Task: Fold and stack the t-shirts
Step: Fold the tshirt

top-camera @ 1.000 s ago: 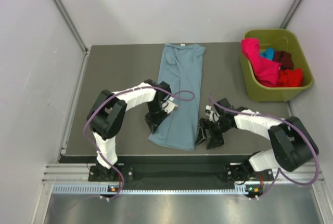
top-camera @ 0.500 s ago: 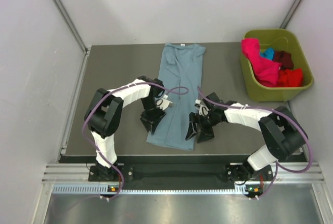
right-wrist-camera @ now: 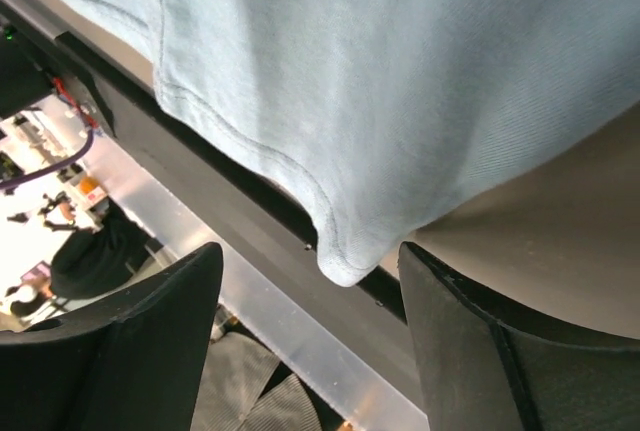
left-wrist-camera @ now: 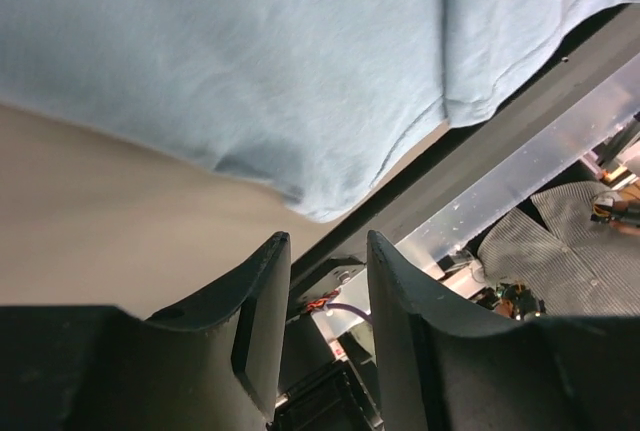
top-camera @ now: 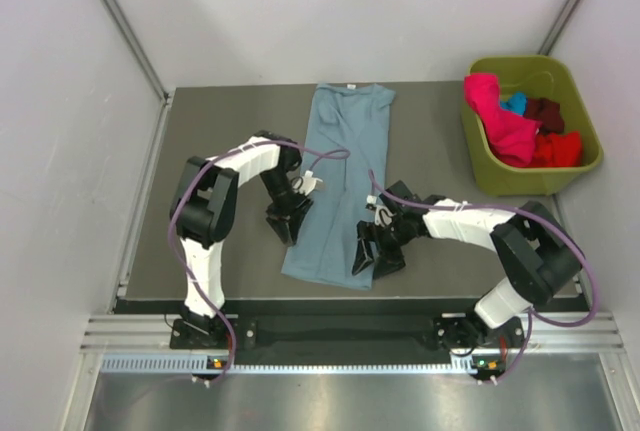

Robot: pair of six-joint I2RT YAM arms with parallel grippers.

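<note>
A dusty grey-blue t-shirt [top-camera: 345, 181] lies on the dark table [top-camera: 220, 131] as a long narrow strip, collar at the far end. My left gripper [top-camera: 285, 221] stands open beside its lower left edge, with nothing between the fingers [left-wrist-camera: 258, 321]. In the left wrist view the t-shirt's [left-wrist-camera: 250, 51] corner lies just ahead of the left gripper [left-wrist-camera: 325, 251]. My right gripper [top-camera: 372, 256] hangs wide open at the lower right edge. There the hem corner of the t-shirt [right-wrist-camera: 400, 71] lies just ahead of the right gripper [right-wrist-camera: 310, 251], ungripped. Pink [top-camera: 495, 116], red [top-camera: 558, 149], maroon [top-camera: 545, 111] and turquoise [top-camera: 514, 103] t-shirts sit in the bin.
The olive-green bin [top-camera: 525, 183] stands at the table's far right corner. White walls with metal posts close the table in on the left, back and right. The table's near edge and a metal rail [top-camera: 330, 331] run just below the shirt's hem.
The left gripper has opened, let go of the shirt's left edge and drawn slightly toward the far side. The right gripper has moved left to the shirt's lower right edge, its jaws narrowing a little.
</note>
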